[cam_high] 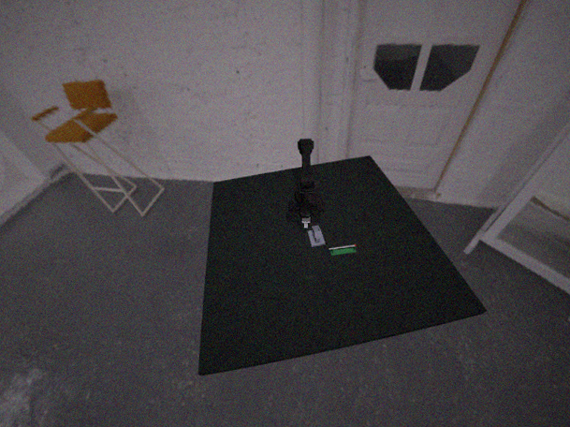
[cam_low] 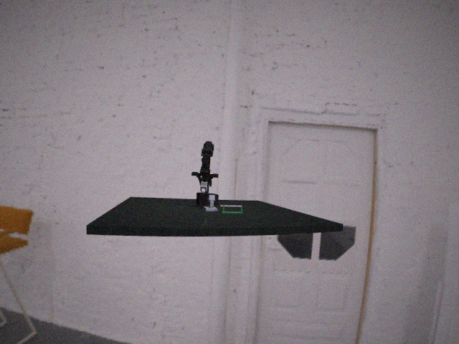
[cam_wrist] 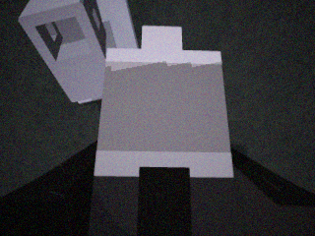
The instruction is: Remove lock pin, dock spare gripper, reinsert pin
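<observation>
My gripper [cam_high: 305, 217] [cam_low: 204, 180] [cam_wrist: 159, 144] is shut on the spare gripper, a pale block with a narrower square spigot. The spare gripper [cam_high: 305, 221] [cam_low: 203, 188] [cam_wrist: 163, 108] is held above the table, spigot pointing away from my fingers. The light grey-blue mount [cam_high: 316, 238] [cam_low: 211, 203] [cam_wrist: 76, 79] stands close by, at the upper left of the wrist view. A window shows in its socket and no pin is seen through it. The white lock pin [cam_high: 340, 247] [cam_low: 230, 205], with a red end, appears to lie along the green rack [cam_high: 343, 252] [cam_low: 232, 212].
The dark table top [cam_high: 279, 303] [cam_low: 166, 222] carries the arm's base, the mount and the rack. The rack stands beside the mount, to its right in the top and exterior views. The spare gripper overlaps part of the mount in the wrist view. An orange chair [cam_high: 86, 123] stands off the table.
</observation>
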Robot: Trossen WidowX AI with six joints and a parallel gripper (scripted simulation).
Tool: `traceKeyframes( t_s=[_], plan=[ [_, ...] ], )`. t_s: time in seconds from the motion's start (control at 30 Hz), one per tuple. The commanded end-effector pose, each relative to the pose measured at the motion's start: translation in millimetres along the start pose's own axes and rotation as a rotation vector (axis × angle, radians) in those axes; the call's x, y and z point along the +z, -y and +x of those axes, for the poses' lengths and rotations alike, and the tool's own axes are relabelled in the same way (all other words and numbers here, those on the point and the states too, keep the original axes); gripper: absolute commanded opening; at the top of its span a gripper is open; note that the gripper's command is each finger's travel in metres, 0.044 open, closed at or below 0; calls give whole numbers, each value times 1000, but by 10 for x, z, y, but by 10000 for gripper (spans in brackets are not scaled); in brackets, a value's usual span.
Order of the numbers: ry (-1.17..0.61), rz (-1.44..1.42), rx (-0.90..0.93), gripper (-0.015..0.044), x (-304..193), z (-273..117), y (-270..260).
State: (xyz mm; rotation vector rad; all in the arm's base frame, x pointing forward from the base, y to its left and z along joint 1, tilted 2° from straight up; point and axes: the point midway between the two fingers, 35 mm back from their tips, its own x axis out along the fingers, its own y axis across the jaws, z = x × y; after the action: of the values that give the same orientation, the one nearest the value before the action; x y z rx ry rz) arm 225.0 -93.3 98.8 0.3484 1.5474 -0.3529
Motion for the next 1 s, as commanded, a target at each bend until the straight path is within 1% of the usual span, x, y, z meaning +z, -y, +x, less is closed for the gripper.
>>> traceKeyframes(
  t_s=[0.0,0.97],
  plan=[
    [-22,-28,3,0,45,-69,-61],
    [-347,-186,-33,0,71,-277,-483]
  ],
)
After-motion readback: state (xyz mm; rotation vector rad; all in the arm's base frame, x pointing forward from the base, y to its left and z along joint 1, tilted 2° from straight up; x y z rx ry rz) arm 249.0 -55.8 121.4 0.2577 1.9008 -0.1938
